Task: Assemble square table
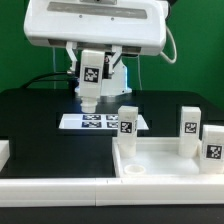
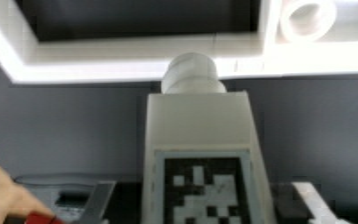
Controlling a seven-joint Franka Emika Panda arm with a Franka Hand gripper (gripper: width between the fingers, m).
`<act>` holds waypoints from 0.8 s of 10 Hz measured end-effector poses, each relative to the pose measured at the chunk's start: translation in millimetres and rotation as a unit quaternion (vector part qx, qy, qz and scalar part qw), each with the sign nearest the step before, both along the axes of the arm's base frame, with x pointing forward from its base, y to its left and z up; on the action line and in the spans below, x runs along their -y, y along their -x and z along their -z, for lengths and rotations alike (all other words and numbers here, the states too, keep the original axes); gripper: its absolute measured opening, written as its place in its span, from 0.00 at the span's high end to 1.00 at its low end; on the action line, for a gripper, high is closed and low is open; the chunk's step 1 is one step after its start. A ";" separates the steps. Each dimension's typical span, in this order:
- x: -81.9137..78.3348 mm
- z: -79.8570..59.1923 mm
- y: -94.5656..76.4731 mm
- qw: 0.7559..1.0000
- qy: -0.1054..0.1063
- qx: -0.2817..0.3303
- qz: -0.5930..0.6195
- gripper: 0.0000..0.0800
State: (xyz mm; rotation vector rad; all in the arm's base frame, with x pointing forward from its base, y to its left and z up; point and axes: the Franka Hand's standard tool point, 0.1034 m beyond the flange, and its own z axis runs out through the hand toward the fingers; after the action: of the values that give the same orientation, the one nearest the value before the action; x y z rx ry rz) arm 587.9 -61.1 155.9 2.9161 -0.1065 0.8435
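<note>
One tabletop (image 1: 160, 165), three standing legs (image 1: 127, 122), a fourth leg (image 1: 90, 75) clamped in the hand (image 1: 90, 68).

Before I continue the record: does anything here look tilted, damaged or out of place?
Only one tilt stands out. Three legs stand upright on the tabletop, and the tool holds the fourth leg at a tilt.

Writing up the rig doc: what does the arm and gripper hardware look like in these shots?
Exterior view: the gripper hangs from a broad, white, rounded housing with a darker underside. A thin cable curves off the exterior view's right side. The fingers are white and angled. The wrist view shows little of it.
</note>
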 end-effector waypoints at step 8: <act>-68.9 18.2 -42.9 0.999 -0.038 -0.007 -0.011 0.64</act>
State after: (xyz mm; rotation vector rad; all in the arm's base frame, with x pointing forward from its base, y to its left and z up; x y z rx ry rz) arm 630.8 7.8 137.7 2.9981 -0.1082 0.8389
